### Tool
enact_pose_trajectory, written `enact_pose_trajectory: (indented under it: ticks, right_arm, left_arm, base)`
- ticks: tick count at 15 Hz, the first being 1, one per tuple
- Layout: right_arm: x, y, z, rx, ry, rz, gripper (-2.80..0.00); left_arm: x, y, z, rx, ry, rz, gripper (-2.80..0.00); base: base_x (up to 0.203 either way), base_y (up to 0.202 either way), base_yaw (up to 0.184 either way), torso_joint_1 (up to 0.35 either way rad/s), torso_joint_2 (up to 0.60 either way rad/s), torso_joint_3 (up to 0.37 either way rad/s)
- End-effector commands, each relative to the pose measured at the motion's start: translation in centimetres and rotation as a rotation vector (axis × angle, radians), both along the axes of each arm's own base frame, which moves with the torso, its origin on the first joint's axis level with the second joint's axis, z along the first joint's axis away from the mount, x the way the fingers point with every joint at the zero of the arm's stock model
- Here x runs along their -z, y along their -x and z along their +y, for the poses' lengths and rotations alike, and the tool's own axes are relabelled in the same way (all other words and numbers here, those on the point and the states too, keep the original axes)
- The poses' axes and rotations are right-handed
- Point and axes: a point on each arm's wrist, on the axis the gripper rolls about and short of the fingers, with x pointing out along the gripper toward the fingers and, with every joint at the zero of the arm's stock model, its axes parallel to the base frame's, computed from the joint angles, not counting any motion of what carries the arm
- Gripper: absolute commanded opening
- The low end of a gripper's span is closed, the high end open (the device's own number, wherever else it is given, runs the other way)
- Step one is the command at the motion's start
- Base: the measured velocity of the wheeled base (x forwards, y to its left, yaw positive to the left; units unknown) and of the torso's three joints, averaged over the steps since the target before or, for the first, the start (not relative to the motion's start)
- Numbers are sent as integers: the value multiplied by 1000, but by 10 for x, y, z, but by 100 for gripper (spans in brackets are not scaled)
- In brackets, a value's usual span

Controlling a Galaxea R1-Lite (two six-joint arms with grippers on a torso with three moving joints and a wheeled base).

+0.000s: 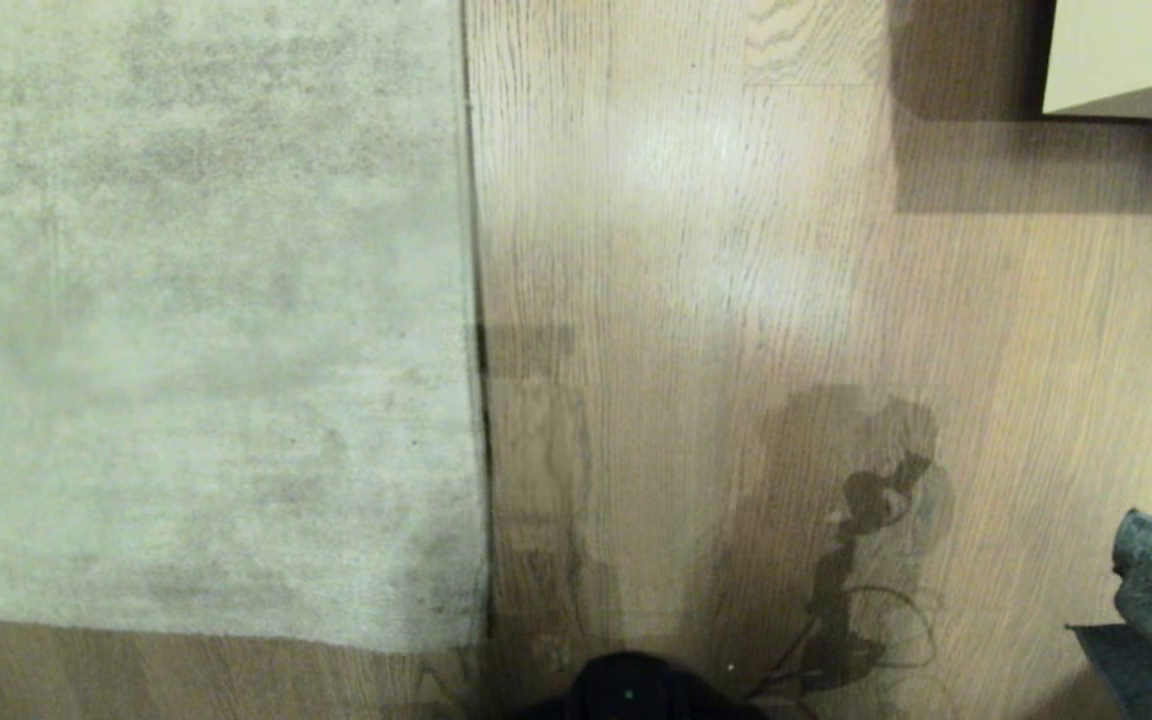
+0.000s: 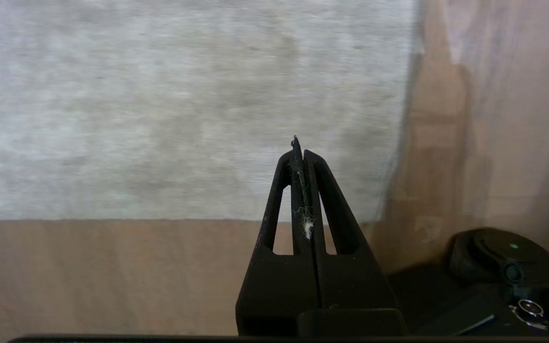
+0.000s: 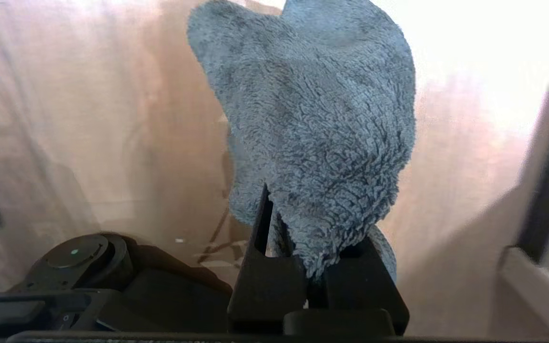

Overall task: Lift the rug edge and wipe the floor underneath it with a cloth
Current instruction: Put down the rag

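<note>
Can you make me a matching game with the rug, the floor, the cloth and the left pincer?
Things:
1. rug
2. floor
3. cloth
4. left pincer

What fits:
A. shut with nothing in it
B. fuzzy and teal-grey, pinched in the right pincer
C. pale grey with darker patches, lying flat
D. light brown wood planks with a bit of shine

Right pairs: 1-C, 2-D, 3-B, 4-A
</note>
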Motion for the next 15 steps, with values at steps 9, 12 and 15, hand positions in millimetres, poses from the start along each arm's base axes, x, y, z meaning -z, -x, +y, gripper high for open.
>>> enact_pose_trajectory:
  ticks: [9,12,15]
  right_arm:
    - [0,0,0,0,0,-1,-280]
    - [0,0,0,0,1,-1,-280]
    - [0,0,0,-2,15,1,-280]
  left_arm:
    - [0,0,0,0,-2,1,-280]
    - [0,0,0,1,-2,1,-280]
    - [0,0,0,1,-2,1,-280]
  base:
    - [0,-88,0,2,1,1]
    - [0,0,0,0,0,0]
    - [0,0,0,0,0,0]
